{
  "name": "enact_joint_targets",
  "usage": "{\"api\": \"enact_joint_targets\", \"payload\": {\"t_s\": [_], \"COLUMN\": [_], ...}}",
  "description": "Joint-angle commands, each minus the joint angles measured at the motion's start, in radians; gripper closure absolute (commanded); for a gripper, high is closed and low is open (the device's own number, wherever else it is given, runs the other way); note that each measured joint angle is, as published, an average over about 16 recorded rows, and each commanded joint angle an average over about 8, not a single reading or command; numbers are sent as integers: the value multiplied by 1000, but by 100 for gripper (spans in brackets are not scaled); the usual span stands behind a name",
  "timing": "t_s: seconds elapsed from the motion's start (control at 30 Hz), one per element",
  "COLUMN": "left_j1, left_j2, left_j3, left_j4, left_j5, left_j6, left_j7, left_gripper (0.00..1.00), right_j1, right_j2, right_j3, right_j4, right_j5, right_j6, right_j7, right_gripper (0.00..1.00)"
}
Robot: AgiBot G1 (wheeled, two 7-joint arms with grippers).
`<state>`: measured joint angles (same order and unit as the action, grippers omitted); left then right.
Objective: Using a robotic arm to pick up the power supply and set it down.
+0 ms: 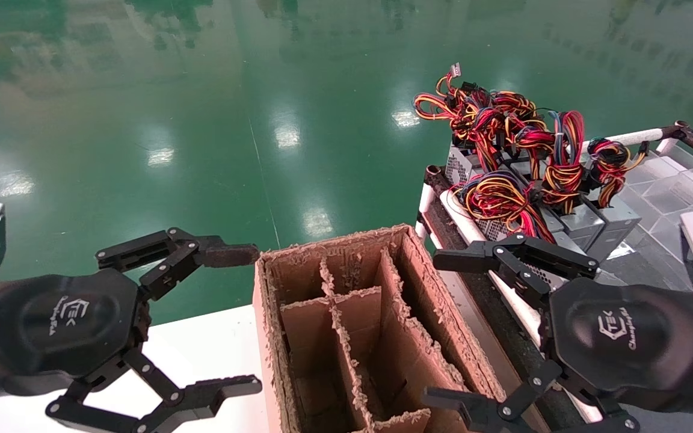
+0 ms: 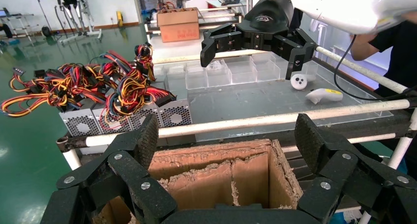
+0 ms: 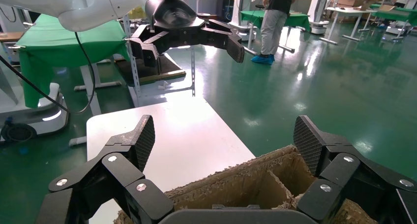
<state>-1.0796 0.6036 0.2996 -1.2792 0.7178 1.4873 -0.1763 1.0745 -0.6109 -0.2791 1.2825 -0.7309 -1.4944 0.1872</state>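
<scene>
Hovering at the lower right of the head view, the right gripper (image 1: 452, 328) has its fingers spread wide apart and grips nothing; it sits beside the right wall of the cardboard box (image 1: 425, 282). The left gripper (image 1: 244, 319), at the lower left, is likewise spread open and empty, above the white tabletop (image 1: 202, 349) just left of the box. Inside the box, torn cardboard dividers (image 1: 346, 319) split it into compartments. The power supply (image 1: 491, 225), a grey vented unit under a dense, mostly red wire bundle (image 1: 497, 198), sits in the right middle of the frame on the cart (image 1: 443, 210), nearest the right gripper, among other grey units (image 1: 599, 222). Clear plastic bins (image 1: 671, 180) lie further right.
</scene>
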Motion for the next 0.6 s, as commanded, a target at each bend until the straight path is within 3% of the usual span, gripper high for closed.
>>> {"api": "enact_joint_targets", "payload": {"t_s": [0.03, 0.6], "left_j1": [0, 0], "left_j2": [0, 0], "left_j3": [0, 0], "left_j4": [0, 0], "left_j5": [0, 0], "left_j6": [0, 0], "left_j7": [0, 0], "left_gripper": [0, 0], "right_j1": [0, 0], "right_j2": [0, 0], "right_j3": [0, 0], "right_j4": [0, 0], "right_j5": [0, 0], "right_j6": [0, 0], "right_j7": [0, 0], "right_gripper": [0, 0]}}
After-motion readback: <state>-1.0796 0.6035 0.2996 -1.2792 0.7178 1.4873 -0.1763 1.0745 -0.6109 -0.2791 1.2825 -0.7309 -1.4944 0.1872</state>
